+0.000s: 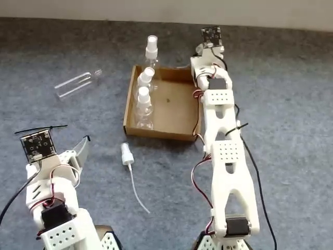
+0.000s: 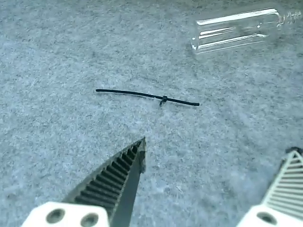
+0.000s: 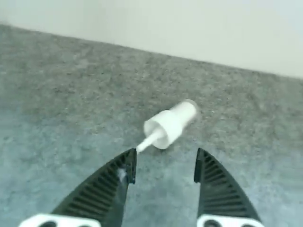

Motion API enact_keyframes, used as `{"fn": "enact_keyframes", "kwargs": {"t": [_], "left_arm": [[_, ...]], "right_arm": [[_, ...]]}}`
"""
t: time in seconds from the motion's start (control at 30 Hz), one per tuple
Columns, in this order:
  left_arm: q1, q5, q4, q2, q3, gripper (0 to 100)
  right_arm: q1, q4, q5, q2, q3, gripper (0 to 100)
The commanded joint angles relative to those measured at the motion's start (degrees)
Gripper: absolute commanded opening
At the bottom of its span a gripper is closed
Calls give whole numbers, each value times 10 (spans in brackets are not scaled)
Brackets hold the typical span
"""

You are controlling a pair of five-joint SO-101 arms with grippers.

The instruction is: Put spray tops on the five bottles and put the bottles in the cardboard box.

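Plainly, two clear bottles (image 1: 144, 110) with white spray tops (image 1: 143, 94) sit in the cardboard box (image 1: 174, 112), at its left side. A third bottle (image 1: 151, 49) stands just beyond, and an uncapped bottle (image 1: 78, 83) lies far left. The left claw (image 2: 218, 146) gapes wide and the right claw (image 3: 165, 152) is half open, both empty over the grey carpeted counter (image 1: 291, 104), with a pale wall (image 3: 189, 28) behind.

a plain room set up for hobby or lab robot work: grey carpet (image 1: 291, 104) as the work surface, a bare pale wall (image 1: 104, 8) behind, a white plastic left arm (image 1: 57, 219) and right arm (image 1: 223, 140) with loose wiring.
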Motion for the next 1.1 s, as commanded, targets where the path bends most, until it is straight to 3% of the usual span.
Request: {"fn": "enact_keyframes", "kwargs": {"t": [0.0,0.17,0.37,0.57,0.77,1.07], "left_arm": [[-7,0,-13,-7,-5,389],[-7,0,-13,-7,-5,389],[-7,0,-12,-7,-3,389],[-7,0,-12,-7,-2,389],[-7,0,-11,-7,-2,389],[-7,0,-11,-7,-2,389]], "right_arm": [[26,-9,6,-38,-7,153],[27,8,58,-58,-6,152],[-2,21,61,-63,-10,152],[-26,121,60,-110,-6,152],[-22,163,3,-162,-5,152],[-34,162,1,-160,-3,152]]}}
